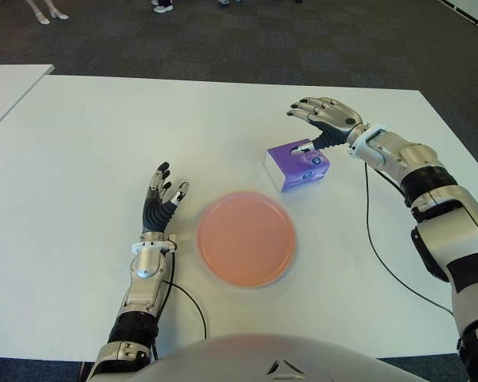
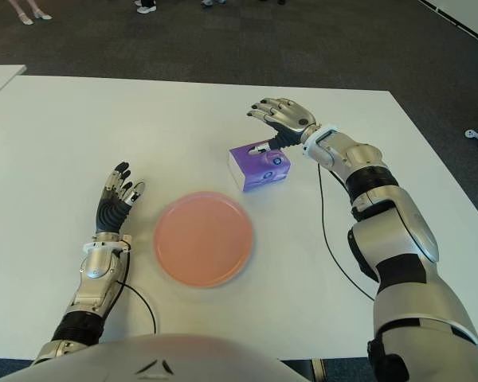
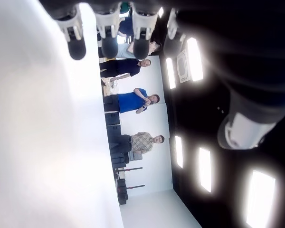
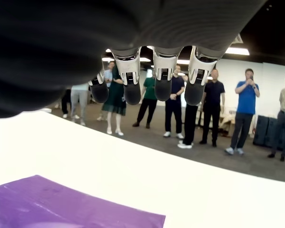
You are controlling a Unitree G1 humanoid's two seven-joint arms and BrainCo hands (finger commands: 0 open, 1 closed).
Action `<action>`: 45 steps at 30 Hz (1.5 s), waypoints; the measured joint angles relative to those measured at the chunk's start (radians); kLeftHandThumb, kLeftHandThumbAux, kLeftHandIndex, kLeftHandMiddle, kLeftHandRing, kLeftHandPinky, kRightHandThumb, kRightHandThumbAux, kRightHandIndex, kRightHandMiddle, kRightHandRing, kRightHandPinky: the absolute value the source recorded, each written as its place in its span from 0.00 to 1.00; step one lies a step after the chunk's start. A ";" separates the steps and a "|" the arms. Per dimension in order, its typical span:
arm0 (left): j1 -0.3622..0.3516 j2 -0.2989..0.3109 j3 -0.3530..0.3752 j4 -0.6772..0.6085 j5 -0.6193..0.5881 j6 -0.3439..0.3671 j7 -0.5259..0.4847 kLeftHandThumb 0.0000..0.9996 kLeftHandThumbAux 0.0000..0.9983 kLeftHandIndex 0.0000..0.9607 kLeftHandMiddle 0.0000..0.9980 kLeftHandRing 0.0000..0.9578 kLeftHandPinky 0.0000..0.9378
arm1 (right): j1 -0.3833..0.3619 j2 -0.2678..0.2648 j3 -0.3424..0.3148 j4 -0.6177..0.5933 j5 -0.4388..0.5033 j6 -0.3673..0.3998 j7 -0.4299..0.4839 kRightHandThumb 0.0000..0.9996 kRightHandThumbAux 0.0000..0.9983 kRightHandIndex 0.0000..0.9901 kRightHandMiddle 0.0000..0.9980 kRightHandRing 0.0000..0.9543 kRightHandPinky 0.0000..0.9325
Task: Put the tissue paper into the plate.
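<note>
Your right robot hand hangs palm down over the far edge of the tissue paper, fingers extended and spread, gripping nothing; the right wrist view shows clear space between the fingertips and the pack's purple top. Whether the thumb touches the pack cannot be told. The tissue paper is a small, box-shaped purple pack with a lighter face on its left end and white markings on the top, lying flat on the white counter, turned at an angle to the counter's edges. It sits outside the plate, just beyond that plate's far right rim, with a narrow strip of bare counter between them. The plate is round, shallow and salmon pink, placed near your torso at the middle of the counter, with nothing in it. Your left robot hand shows to the left of the plate, close to its rim, fingers straight and pointing away from you, holding nothing. A black cable runs across the counter by your right forearm. Several people stand on the dark floor beyond the counter.
</note>
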 measured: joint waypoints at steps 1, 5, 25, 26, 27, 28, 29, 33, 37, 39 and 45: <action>0.001 0.000 0.000 -0.001 0.000 0.000 0.000 0.00 0.55 0.00 0.00 0.00 0.00 | -0.004 0.001 0.005 0.006 -0.002 0.000 -0.005 0.39 0.14 0.00 0.00 0.00 0.00; 0.003 0.000 0.000 -0.002 0.000 -0.006 0.000 0.00 0.55 0.00 0.00 0.00 0.00 | -0.017 0.005 0.026 0.028 -0.008 -0.003 -0.013 0.41 0.13 0.00 0.00 0.00 0.00; 0.015 0.000 -0.004 -0.018 -0.011 -0.012 -0.002 0.00 0.58 0.00 0.00 0.00 0.00 | -0.022 -0.003 0.126 0.014 -0.063 -0.061 0.025 0.46 0.14 0.00 0.00 0.00 0.00; 0.016 0.000 -0.004 -0.019 -0.012 -0.012 -0.004 0.00 0.58 0.00 0.00 0.00 0.00 | -0.022 -0.004 0.126 0.011 -0.063 -0.062 0.027 0.46 0.14 0.00 0.00 0.00 0.00; 0.017 0.000 -0.004 -0.020 -0.014 -0.012 -0.004 0.00 0.58 0.00 0.00 0.00 0.00 | -0.022 -0.005 0.126 0.008 -0.063 -0.064 0.031 0.46 0.14 0.00 0.00 0.00 0.00; 0.018 0.000 -0.004 -0.021 -0.016 -0.010 -0.004 0.00 0.58 0.00 0.00 0.00 0.00 | -0.022 -0.008 0.126 0.001 -0.063 -0.066 0.036 0.46 0.14 0.00 0.00 0.00 0.00; 0.019 0.000 -0.004 -0.021 -0.016 -0.008 -0.004 0.00 0.58 0.00 0.00 0.00 0.00 | -0.022 -0.010 0.126 -0.004 -0.063 -0.068 0.040 0.46 0.14 0.00 0.00 0.00 0.00; 0.018 0.000 -0.004 -0.022 -0.015 -0.002 -0.004 0.00 0.58 0.00 0.00 0.00 0.00 | -0.018 -0.031 0.127 -0.035 -0.065 -0.077 0.056 0.46 0.14 0.00 0.00 0.00 0.00; 0.018 0.000 -0.004 -0.022 -0.013 0.003 -0.004 0.00 0.57 0.00 0.00 0.00 0.00 | -0.011 -0.053 0.127 -0.054 -0.065 -0.089 0.070 0.46 0.14 0.00 0.00 0.00 0.00; 0.019 0.000 -0.004 -0.022 -0.013 0.003 -0.004 0.00 0.57 0.00 0.00 0.00 0.00 | -0.005 -0.060 0.127 -0.058 -0.065 -0.090 0.079 0.46 0.14 0.00 0.00 0.00 0.00; 0.017 0.003 -0.002 -0.018 -0.010 0.003 -0.004 0.00 0.56 0.00 0.00 0.00 0.00 | 0.017 -0.072 0.127 -0.065 -0.065 -0.099 0.101 0.45 0.13 0.00 0.00 0.00 0.00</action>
